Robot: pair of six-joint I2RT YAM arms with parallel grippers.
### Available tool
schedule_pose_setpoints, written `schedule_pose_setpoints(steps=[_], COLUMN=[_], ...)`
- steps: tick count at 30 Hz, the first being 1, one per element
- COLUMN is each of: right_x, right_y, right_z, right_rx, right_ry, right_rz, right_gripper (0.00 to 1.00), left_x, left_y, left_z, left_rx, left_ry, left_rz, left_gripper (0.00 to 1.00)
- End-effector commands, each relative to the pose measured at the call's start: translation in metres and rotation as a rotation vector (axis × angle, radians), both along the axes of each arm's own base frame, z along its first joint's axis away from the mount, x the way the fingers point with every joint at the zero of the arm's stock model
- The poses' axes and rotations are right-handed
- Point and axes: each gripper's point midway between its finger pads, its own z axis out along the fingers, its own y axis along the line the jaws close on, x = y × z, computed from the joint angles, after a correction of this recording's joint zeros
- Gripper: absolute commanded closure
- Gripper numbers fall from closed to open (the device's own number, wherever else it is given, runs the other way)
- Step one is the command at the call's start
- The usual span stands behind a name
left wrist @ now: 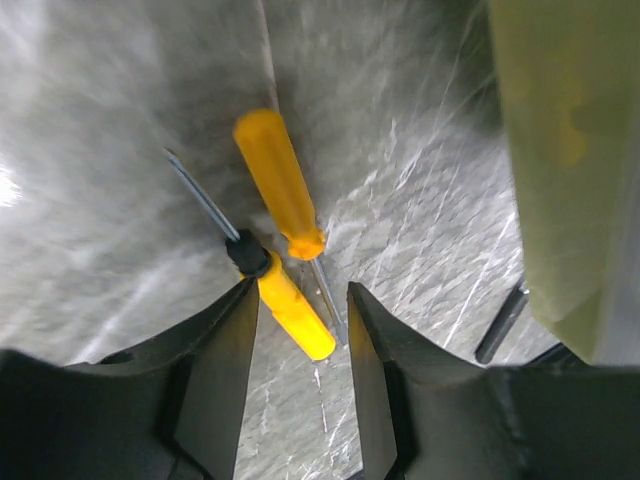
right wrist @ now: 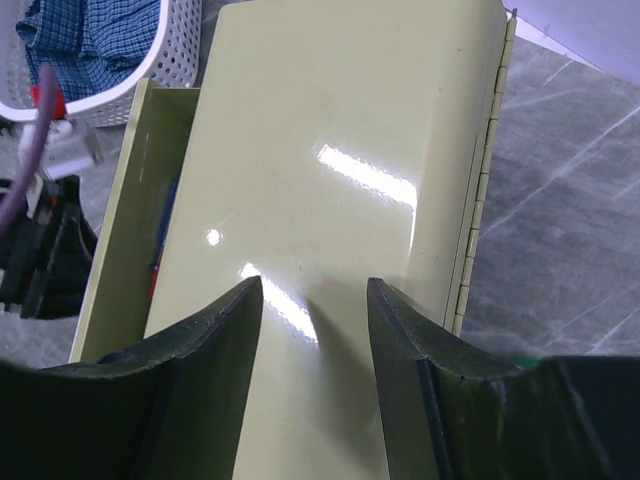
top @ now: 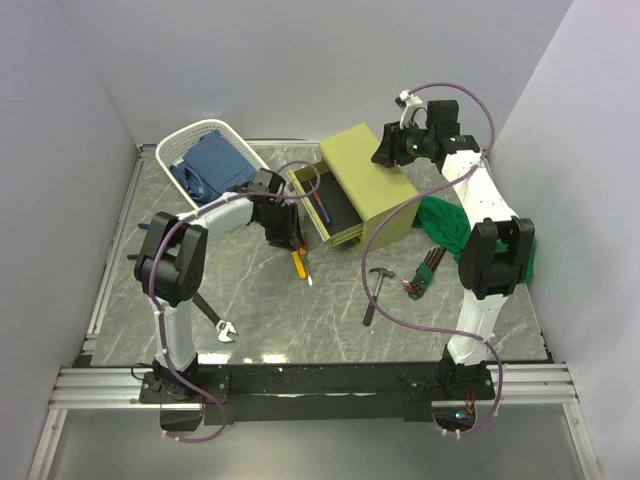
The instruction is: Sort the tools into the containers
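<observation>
Two yellow screwdrivers [left wrist: 278,180] lie side by side on the marble table; they also show in the top view [top: 300,265]. My left gripper [left wrist: 300,330] is open and empty just above them, with one handle end [left wrist: 295,315] between its fingers; it sits in front of the drawer in the top view [top: 290,240]. The olive-green chest [top: 375,185] has its top drawer [top: 325,205] pulled open, with a red-and-blue screwdriver [right wrist: 160,245] inside. My right gripper [right wrist: 312,290] is open and empty over the chest's top [right wrist: 330,150], at its back [top: 388,152]. The white basket [top: 175,150] stands at the back left.
A blue cloth [top: 212,160] fills the basket. The hammer [top: 377,290] and the hex key set [top: 425,272] lie right of centre. A green cloth [top: 450,225] lies beside the right arm. The black wrench [top: 215,322] lies by the left arm's base.
</observation>
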Motion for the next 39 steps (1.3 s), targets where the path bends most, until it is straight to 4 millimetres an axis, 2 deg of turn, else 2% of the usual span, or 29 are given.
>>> schedule_pose_setpoints(steps=[1,4,9,14,17,18,20,23,24,25,26,28,29,30,31,32,33,34,35,36,37,38,39], right_x=[-0.024,-0.023,-0.018,-0.013,-0.014,-0.015,-0.016,-0.015,-0.014,-0.012,-0.012,-0.010,-0.011,-0.011,-0.011,-0.012,-0.013,-0.014,-0.013,-0.014,-0.013,-0.013,-0.014], right_y=[-0.034,-0.035,-0.031,-0.028,-0.028,-0.028,-0.028,-0.029,-0.030,-0.031,-0.031,-0.032,-0.033,-0.034,-0.035,-0.035,-0.037,-0.037,-0.039,-0.040,-0.042,-0.043,-0.044], right_z=[-0.070,-0.065,-0.058,-0.051,-0.050,-0.051,-0.051,-0.049,-0.049,-0.045,-0.044,-0.039,-0.038,-0.038,-0.038,-0.038,-0.040,-0.040,-0.041,-0.042,-0.043,-0.041,-0.040], right_rx=[-0.086,-0.066,-0.034,-0.013,-0.018,-0.019,-0.020,-0.026,-0.027,-0.030,-0.032,-0.037,-0.042,-0.049,-0.055,-0.062,-0.069,-0.073,-0.079,-0.084,-0.090,-0.094,-0.103], right_ry=[0.276,0.274,0.266,0.257,0.253,0.254,0.252,0.244,0.242,0.231,0.226,0.210,0.206,0.199,0.196,0.194,0.196,0.195,0.196,0.196,0.194,0.188,0.183], right_rz=[-0.110,-0.114,-0.113,-0.113,-0.111,-0.110,-0.106,-0.106,-0.108,-0.111,-0.113,-0.113,-0.115,-0.112,-0.113,-0.115,-0.114,-0.115,-0.121,-0.120,-0.125,-0.125,-0.126], right_gripper=[0.45,0.45,0.46,0.46,0.46,0.46,0.46,0.46,0.46,0.46,0.46,0.46,0.46,0.46,0.46,0.46,0.46,0.46,0.46,0.46,0.46,0.46,0.46], left_x=[-0.015,-0.028,-0.040,-0.052,-0.059,-0.057,-0.053,-0.042,-0.039,-0.034,-0.030,-0.015,-0.012,0.002,0.007,0.005,0.013,0.022,0.029,0.033,0.041,0.053,0.061], left_y=[0.000,0.007,0.010,0.021,0.023,0.023,0.023,0.025,0.025,0.031,0.035,0.049,0.050,0.054,0.051,0.035,0.025,0.016,0.004,-0.007,-0.014,-0.019,-0.022], left_z=[-0.012,-0.022,-0.028,-0.043,-0.045,-0.039,-0.031,-0.006,0.016,0.027,0.051,0.081,0.102,0.127,0.143,0.160,0.182,0.196,0.195,0.213,0.217,0.202,0.209], left_rx=[0.059,0.083,0.132,0.185,0.174,0.164,0.143,0.127,0.105,0.106,0.095,0.092,0.051,0.005,-0.046,-0.152,-0.212,-0.266,-0.327,-0.398,-0.434,-0.436,-0.456], left_ry=[0.022,0.051,0.048,0.078,0.081,0.063,0.026,-0.065,-0.119,-0.150,-0.220,-0.292,-0.336,-0.381,-0.406,-0.399,-0.438,-0.473,-0.426,-0.442,-0.432,-0.389,-0.395], left_rz=[0.023,0.036,0.037,0.034,0.008,0.000,-0.031,-0.072,-0.084,-0.082,-0.088,-0.052,-0.048,-0.016,-0.007,-0.036,-0.055,-0.066,-0.052,-0.086,-0.081,-0.066,-0.059], left_gripper=[0.55,0.56,0.57,0.57,0.71,0.79,0.85,0.99,0.99,0.99,0.99,0.99,0.99,0.99,0.99,0.99,0.99,0.99,0.99,0.99,0.99,0.99,0.99])
